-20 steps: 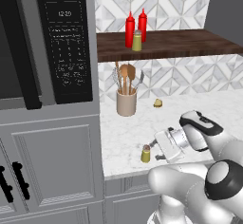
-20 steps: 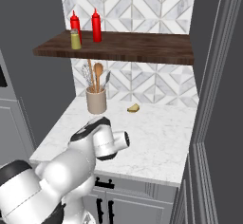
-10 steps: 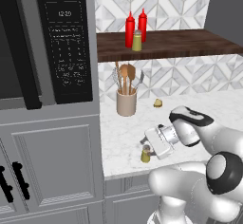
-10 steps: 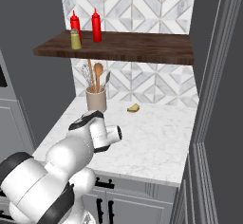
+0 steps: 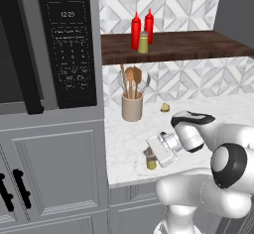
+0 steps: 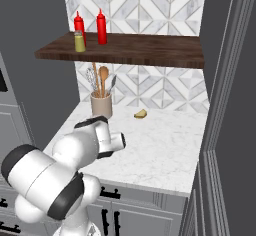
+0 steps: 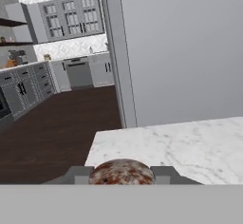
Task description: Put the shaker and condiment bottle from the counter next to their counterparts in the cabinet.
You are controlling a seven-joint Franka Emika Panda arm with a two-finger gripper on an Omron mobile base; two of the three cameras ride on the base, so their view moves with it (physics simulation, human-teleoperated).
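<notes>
In the left base view the gripper [image 5: 151, 154] reaches leftward low over the front edge of the white marble tabletop [image 5: 218, 110], with the shaker [image 5: 151, 162] standing right at its dark tips near the tabletop's front left corner; the shaker's olive-yellow body shows below the tips and its top is hidden by them. Whether the jaws are spread around the shaker or pinching it cannot be told from that side. In the hand view a rounded, speckled cap [image 7: 121, 172] sits between two grey blocks at the bottom, just at the tabletop's edge, with the dark kitchen floor [image 7: 57, 128] beyond. Up on the dark brown wooden shelf [image 5: 198, 44] two red squeeze bottles [image 5: 135, 31] stand side by side, and a second olive-yellow shaker [image 5: 143, 43] stands just in front of them. On the tabletop by the tiled wall a beige crock of wooden utensils [image 5: 132, 106] stands upright, and a small yellowish morsel [image 5: 164, 108] lies to its right, apart from it.
</notes>
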